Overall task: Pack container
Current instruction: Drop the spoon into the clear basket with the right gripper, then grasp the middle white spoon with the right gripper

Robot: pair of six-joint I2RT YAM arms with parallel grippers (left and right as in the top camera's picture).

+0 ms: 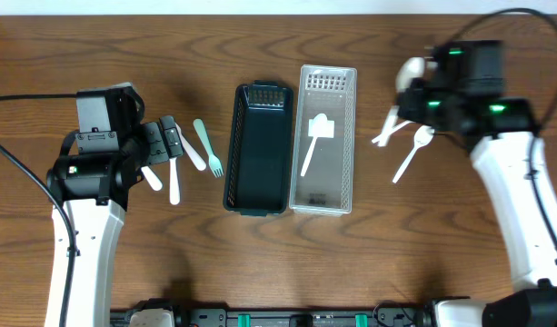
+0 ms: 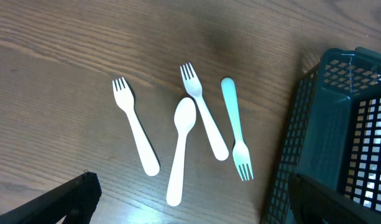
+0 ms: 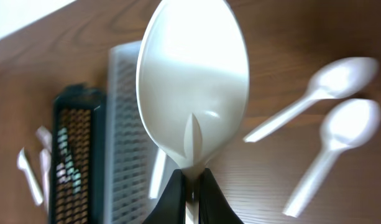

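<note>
A dark green basket (image 1: 256, 150) and a white basket (image 1: 325, 141) lie side by side at mid-table. One white spoon (image 1: 314, 136) lies in the white basket. My right gripper (image 1: 416, 91) is shut on a white spoon (image 3: 193, 81) and holds it above the table, right of the white basket (image 3: 125, 124). Two white spoons (image 3: 314, 93) (image 3: 333, 149) lie on the table below it. My left gripper (image 2: 196, 202) is open above two white forks (image 2: 137, 127) (image 2: 206, 115), a white spoon (image 2: 179, 146) and a teal fork (image 2: 235, 127), left of the dark basket (image 2: 327, 124).
The table's back edge runs just behind both baskets. The right-hand loose spoons (image 1: 387, 132) (image 1: 414, 153) lie between the white basket and the right arm. The left cutlery group (image 1: 174, 173) lies close to the dark basket's left wall.
</note>
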